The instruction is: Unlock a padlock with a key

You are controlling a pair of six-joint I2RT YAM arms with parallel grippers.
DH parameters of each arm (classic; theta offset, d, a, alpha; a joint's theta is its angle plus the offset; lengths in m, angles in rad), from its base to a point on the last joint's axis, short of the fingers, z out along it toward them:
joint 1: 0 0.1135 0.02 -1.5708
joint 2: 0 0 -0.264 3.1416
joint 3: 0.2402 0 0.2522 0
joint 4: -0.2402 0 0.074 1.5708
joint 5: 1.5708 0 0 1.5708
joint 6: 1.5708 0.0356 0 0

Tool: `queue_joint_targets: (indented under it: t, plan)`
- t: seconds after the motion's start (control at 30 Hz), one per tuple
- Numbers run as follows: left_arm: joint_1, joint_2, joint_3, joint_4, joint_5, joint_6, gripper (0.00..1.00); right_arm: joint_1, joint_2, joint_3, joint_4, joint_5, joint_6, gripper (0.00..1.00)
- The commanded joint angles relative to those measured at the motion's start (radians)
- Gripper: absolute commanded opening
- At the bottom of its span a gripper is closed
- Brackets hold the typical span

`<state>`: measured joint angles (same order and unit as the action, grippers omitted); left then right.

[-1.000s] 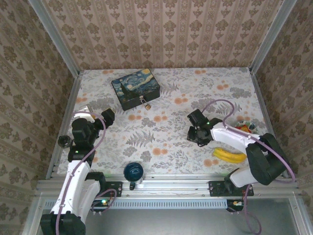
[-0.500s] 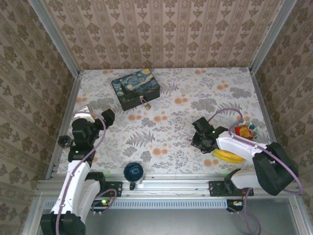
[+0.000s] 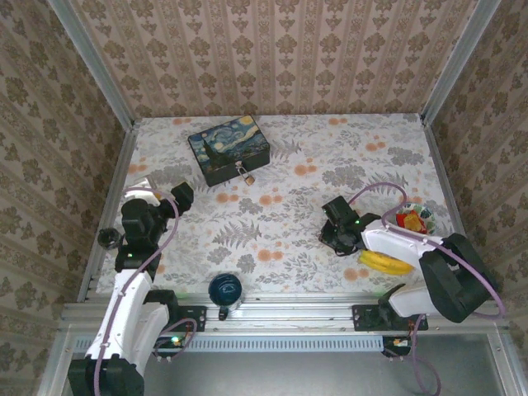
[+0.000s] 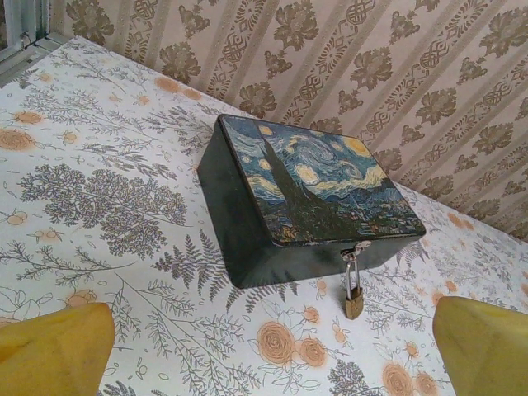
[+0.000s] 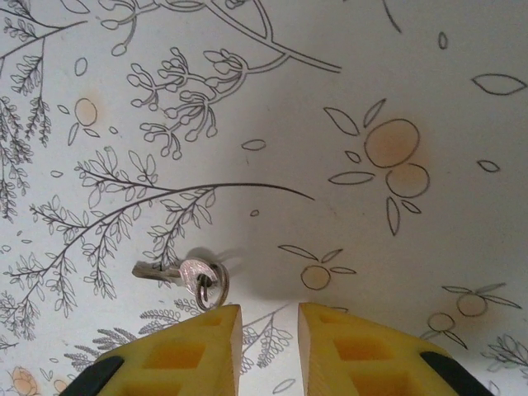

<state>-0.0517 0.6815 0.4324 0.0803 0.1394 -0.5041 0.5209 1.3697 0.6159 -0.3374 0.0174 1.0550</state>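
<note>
Just beyond right pincer (narrowly apart, empty) key lies on open table; left pincer gapes.

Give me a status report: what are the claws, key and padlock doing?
Left gripper open, facing padlock hanging from the Starry Night tin. Right gripper narrowly open, empty; key flat on table just ahead. Nothing blocking.

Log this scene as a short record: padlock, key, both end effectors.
padlock: hangs from the tin's front latch, no key in it
key: flat on the table, on a ring, just ahead of the right end effector, not held
left end effector: wide open, empty, facing the tin
right end effector: jaws narrowly apart, empty
</note>
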Motion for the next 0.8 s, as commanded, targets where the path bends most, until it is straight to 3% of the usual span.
queue_joint_targets:
  t: [0.0, 0.77]
  plan:
    - [-0.002, 0.003, -0.002, 0.028, 0.014, 0.009, 1.0, 0.001, 0.014, 0.031, 0.023, -0.003, 0.016, 0.27]
    - [-0.002, 0.018, -0.009, 0.043, 0.012, 0.005, 1.0, 0.004, 0.087, 0.076, 0.034, 0.004, 0.018, 0.3]
